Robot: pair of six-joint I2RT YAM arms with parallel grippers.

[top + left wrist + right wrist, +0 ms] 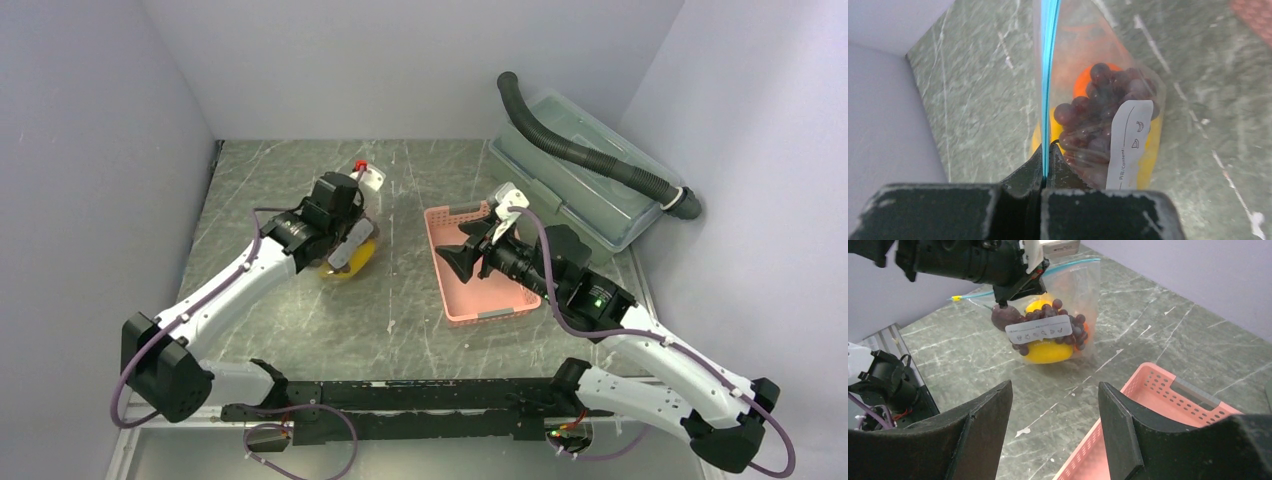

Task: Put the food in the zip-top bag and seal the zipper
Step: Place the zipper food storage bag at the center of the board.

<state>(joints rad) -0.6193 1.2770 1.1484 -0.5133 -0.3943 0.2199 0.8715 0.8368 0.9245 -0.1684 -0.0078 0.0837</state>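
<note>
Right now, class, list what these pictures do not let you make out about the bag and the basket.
- The zipper: left wrist view, far end cut off by the top edge, near end inside the shut left claw; fully sealed or not, unclear.
- The bag: right wrist view, grapes and the label hide the food behind them.
- The basket: top view, the right arm covers its middle.

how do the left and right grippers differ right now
The left gripper is shut on the blue zipper of the zip-top bag; the right gripper stands open, holding nothing. The left is at the bag; the right hangs by the pink basket, apart from the bag. Both have black fingers.
</note>
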